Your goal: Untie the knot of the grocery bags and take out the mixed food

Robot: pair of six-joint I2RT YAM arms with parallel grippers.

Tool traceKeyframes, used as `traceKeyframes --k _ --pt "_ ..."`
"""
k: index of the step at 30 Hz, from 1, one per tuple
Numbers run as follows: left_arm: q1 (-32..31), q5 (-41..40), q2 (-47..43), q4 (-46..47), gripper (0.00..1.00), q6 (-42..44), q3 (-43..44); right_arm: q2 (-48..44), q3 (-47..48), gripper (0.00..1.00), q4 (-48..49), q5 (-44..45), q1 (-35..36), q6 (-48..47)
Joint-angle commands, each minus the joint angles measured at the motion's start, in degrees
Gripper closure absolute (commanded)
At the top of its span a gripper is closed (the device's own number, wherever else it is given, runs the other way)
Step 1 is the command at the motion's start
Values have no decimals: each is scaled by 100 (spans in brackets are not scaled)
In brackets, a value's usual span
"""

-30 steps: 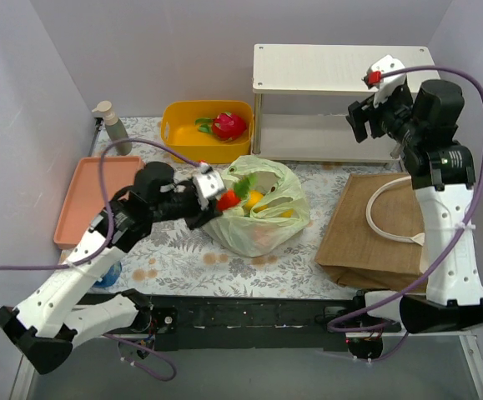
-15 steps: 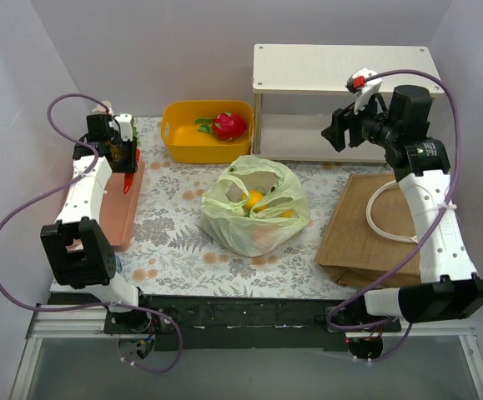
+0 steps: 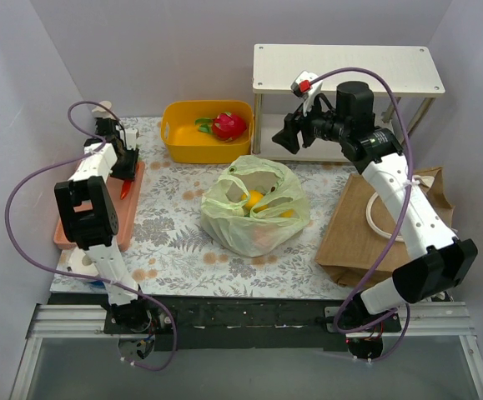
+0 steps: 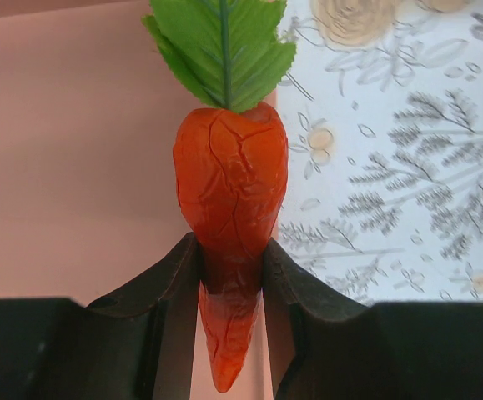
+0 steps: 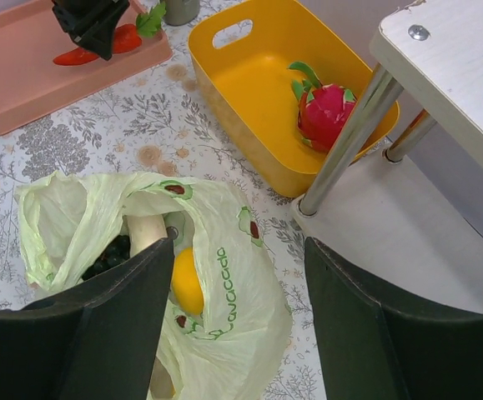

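The pale green plastic bag (image 3: 256, 208) sits open mid-table, also in the right wrist view (image 5: 224, 308). Inside it show a yellow pear (image 5: 185, 279), a white radish (image 5: 145, 233) and dark grapes (image 5: 112, 254). My left gripper (image 3: 126, 167) is shut on the orange carrot (image 4: 228, 183) near its tip and holds it over the pink tray (image 4: 74, 167). My right gripper (image 3: 289, 140) is open and empty, above the bag's far right side. The brown tote (image 3: 383, 242) with a white rope handle lies flat at the right.
A yellow basket (image 3: 199, 137) at the back holds a red dragon fruit (image 3: 228, 125). A white shelf (image 3: 341, 71) stands back right, its metal leg (image 5: 349, 142) close to my right gripper. A soap pump bottle (image 3: 106, 117) stands behind the pink tray (image 3: 99, 208).
My left arm swung from the green bag to the pink tray with the carrot in its jaws. My right arm moved left from the shelf's right end toward the bag.
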Motion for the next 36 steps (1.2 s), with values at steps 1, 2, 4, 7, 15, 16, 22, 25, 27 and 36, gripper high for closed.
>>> traceKeyframes --k 1,2,4,7,15,16,22,25,27,36 --pt "96 -116 159 140 100 -39 293 -13 -105 30 423 -25 72 107" --pt "105 -177 167 376 100 -4 170 -5 -167 29 415 36 107 54" --pt "114 -528 255 379 100 -248 247 47 -194 29 336 98 142 -8" --pt "132 -485 449 54 57 -643 363 109 -132 29 143 80 186 -157" --pt "88 -328 -253 -86 6 -654 827 -540 -930 29 -60 -331 213 -877" --pt "88 -292 -394 -235 6 -636 1037 -759 -1289 29 -77 -411 230 -1070" --pt "-132 1318 -1200 -825 5 -531 1418 -1182 -1819 35 -780 -526 976 -2617" --pt "-430 2455 -1990 -520 5 -118 558 -1122 -2153 40 -763 -386 1390 -3101" --pt "-797 2835 -2414 -308 8 -39 -303 -1008 -2337 44 -624 -124 1600 -3250" --pt "-1943 3129 -3304 124 11 -548 -1737 247 -2137 54 581 1266 1698 -2215"
